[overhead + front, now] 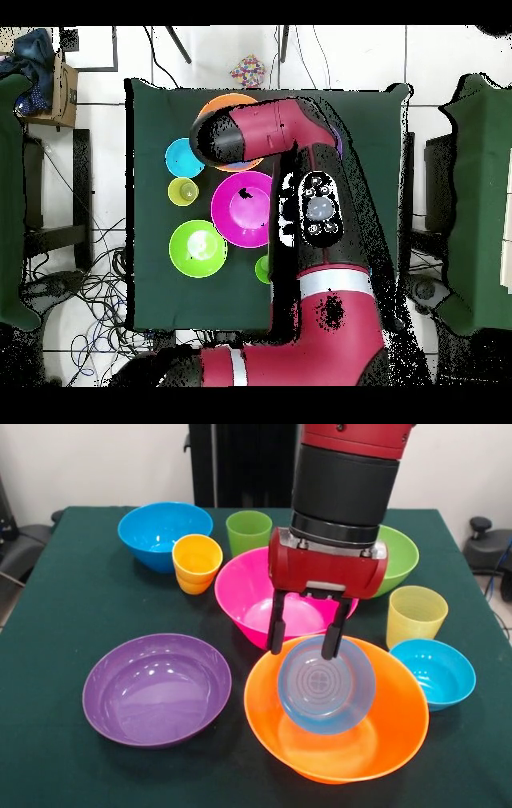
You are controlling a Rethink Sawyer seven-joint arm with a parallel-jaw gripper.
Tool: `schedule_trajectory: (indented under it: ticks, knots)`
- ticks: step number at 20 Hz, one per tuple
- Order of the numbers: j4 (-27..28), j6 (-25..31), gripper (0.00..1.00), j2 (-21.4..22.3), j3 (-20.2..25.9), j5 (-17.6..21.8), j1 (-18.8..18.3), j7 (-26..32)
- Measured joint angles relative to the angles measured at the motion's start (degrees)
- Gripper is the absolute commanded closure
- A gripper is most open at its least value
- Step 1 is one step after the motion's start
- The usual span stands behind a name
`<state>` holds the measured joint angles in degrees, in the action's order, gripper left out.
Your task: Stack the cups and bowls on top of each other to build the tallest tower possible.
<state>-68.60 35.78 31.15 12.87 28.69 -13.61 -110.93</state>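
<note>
My gripper (304, 634) hangs over the far rim of the large orange bowl (352, 756), fingers spread apart. A small pale blue bowl (326, 684) stands steeply tilted inside the orange bowl, its face toward the camera. In the front view, the right finger (331, 638) overlaps its top rim and the left finger is beside its left edge. I cannot tell whether they touch it. The pink bowl (248, 592) sits just behind. In the overhead view the arm hides the gripper; the orange bowl (228, 100) and pink bowl (243, 208) partly show.
In the front view, a purple bowl (156, 688) sits front left. A blue bowl (160, 532), an orange cup (196, 562) and a green cup (249, 532) stand at the back. A green bowl (402, 556), a pale yellow cup (414, 614) and a small blue bowl (436, 674) are on the right.
</note>
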Motion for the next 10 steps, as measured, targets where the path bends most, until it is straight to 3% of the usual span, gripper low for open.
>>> schedule_trajectory:
  ticks: [10]
  knots:
    - [-1.8, -3.4, 0.0, -0.1, 0.0, 3.6, -0.3, 0.0]
